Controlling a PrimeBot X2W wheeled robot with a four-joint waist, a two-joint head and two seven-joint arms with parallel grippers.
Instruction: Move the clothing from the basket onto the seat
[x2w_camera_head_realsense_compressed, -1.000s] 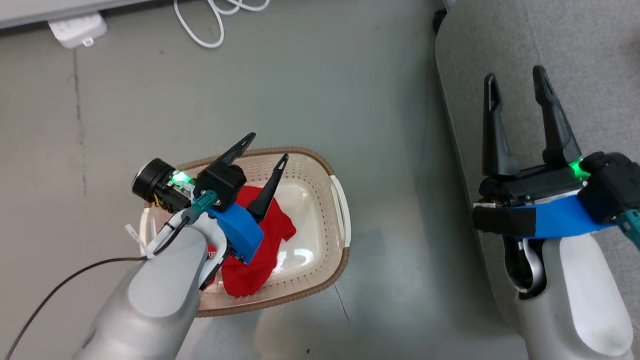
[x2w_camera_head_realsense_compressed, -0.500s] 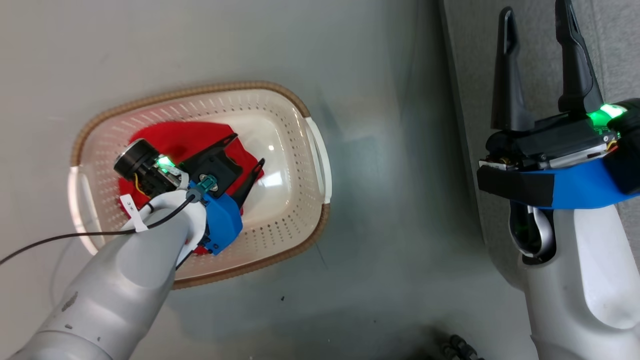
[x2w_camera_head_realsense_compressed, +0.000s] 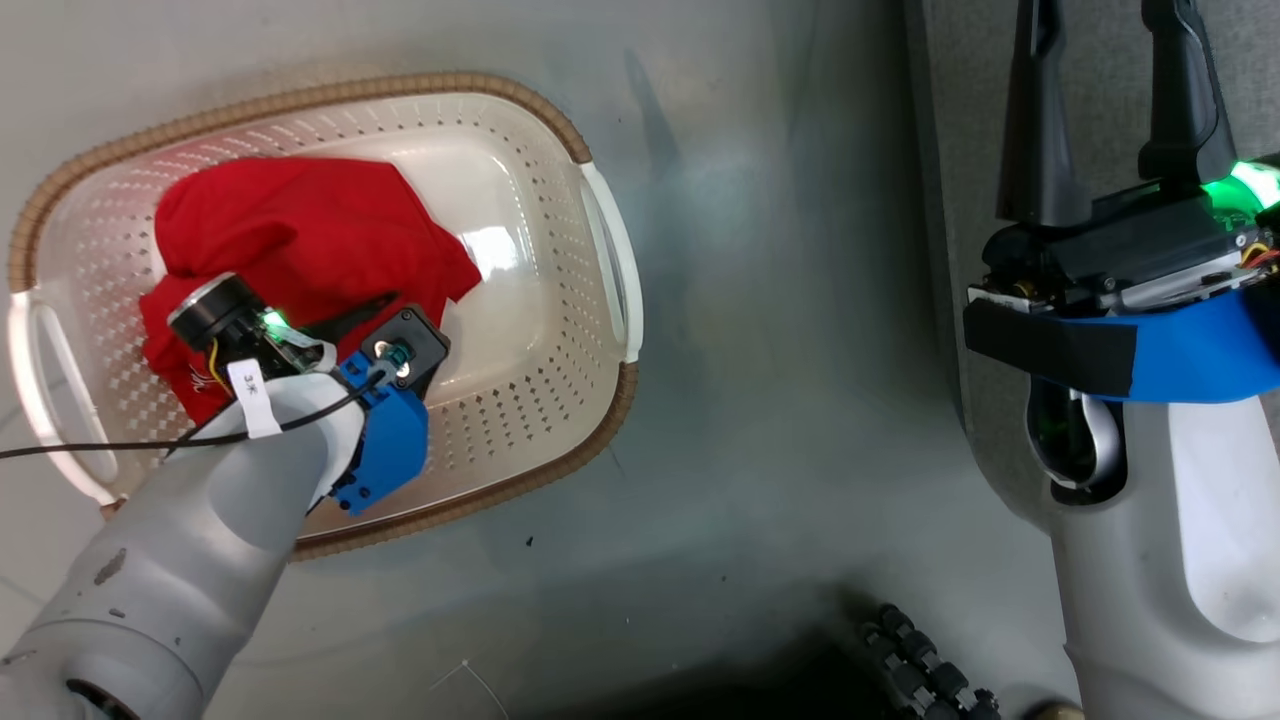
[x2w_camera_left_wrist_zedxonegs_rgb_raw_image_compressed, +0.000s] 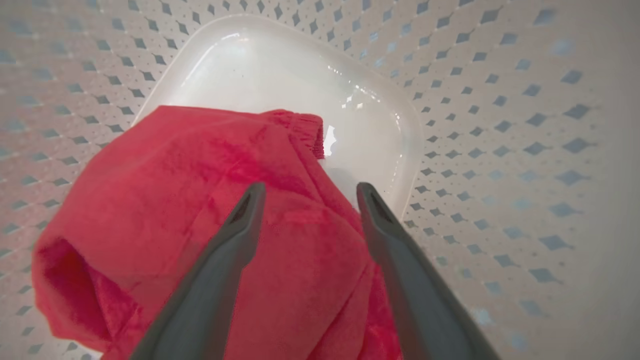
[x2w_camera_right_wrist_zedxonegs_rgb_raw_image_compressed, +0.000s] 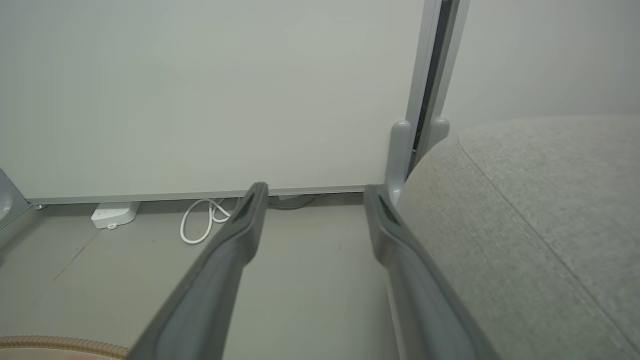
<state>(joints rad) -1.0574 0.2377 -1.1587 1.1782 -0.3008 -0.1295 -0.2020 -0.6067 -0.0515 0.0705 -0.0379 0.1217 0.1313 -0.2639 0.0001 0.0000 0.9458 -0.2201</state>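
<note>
The red clothing (x2w_camera_head_realsense_compressed: 300, 230) lies bunched toward the left end of the basket (x2w_camera_head_realsense_compressed: 560, 400) on the floor (x2w_camera_head_realsense_compressed: 760, 330), with the left pincer (x2w_camera_left_wrist_zedxonegs_rgb_raw_image_compressed: 307, 192) spread wide over it, gripping nothing, while the right pincer (x2w_camera_right_wrist_zedxonegs_rgb_raw_image_compressed: 312, 192), likewise spread and empty, hangs beside the grey seat (x2w_camera_right_wrist_zedxonegs_rgb_raw_image_compressed: 540, 210).

Left gripper (x2w_camera_left_wrist_zedxonegs_rgb_raw_image_compressed: 310, 189) sinks deeper into the basket (x2w_camera_head_realsense_compressed: 530, 400), open over the clothing (x2w_camera_head_realsense_compressed: 300, 220), as the head camera swings downward.
</note>
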